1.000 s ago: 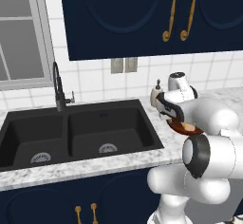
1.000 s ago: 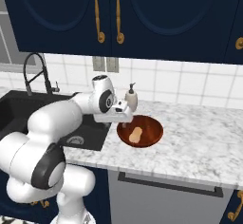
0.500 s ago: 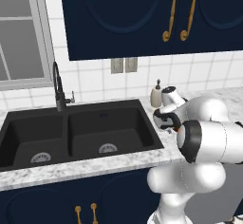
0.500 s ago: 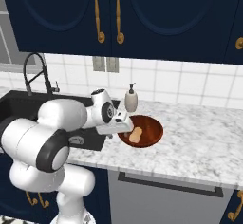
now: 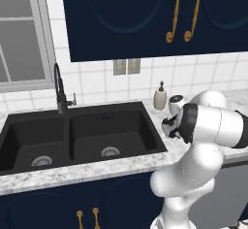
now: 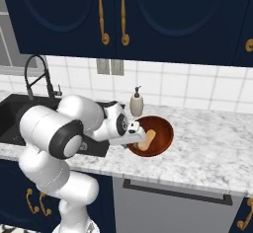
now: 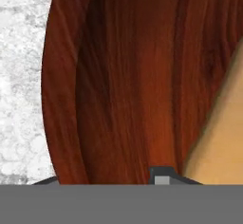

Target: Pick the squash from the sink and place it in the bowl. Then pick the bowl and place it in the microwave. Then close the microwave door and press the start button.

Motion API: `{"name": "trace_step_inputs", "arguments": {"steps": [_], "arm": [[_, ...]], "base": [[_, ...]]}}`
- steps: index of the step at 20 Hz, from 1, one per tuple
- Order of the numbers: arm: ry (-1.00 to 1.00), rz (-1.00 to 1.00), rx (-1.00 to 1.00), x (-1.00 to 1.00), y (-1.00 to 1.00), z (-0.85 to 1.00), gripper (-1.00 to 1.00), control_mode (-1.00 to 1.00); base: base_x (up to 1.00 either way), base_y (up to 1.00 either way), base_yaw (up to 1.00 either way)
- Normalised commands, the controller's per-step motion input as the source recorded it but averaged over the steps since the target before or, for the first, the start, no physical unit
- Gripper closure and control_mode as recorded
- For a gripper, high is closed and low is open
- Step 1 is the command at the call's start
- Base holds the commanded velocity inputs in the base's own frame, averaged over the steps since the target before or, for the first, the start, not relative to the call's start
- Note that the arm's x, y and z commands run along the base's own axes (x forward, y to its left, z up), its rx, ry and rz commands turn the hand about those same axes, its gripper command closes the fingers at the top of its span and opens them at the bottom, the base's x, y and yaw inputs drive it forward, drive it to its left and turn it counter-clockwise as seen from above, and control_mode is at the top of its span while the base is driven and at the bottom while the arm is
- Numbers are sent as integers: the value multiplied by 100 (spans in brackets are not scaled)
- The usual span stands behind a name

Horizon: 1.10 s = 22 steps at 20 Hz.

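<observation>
Item: glossy reddish-brown wooden bowl (image 6: 160,131), on speckled white marble counter (image 6: 207,150); its near rim lies between my gripper (image 6: 133,139) jaws, one fingertip (image 7: 162,176) inside. Grip state: cannot tell. Stubby tan squash (image 6: 146,140) inside bowl, just beyond jaws. Left base view adds matte black double sink (image 5: 82,136).

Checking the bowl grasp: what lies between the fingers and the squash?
In the hand view, bare bowl wood: one finger is inside the rim, the squash close beside it, nothing between. The right base view shows the gripper at the rim.
</observation>
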Motion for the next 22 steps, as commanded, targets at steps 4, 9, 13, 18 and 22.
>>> {"name": "trace_step_inputs", "arguments": {"steps": [4, 9, 13, 18, 22], "arm": [[5, 1, -6, 0, 2, -12, 100, -100], [0, 3, -8, -18, 0, 85, 100, -100], [3, 15, -16, -77, 9, 100, 100, -100], [18, 17, 0, -100, 51, 100, 100, -100], [8, 16, 2, -89, 42, 100, 100, -100]], "base": [[0, 0, 0], [0, 0, 0], [0, 0, 0], [0, 0, 0], [0, 0, 0]]}}
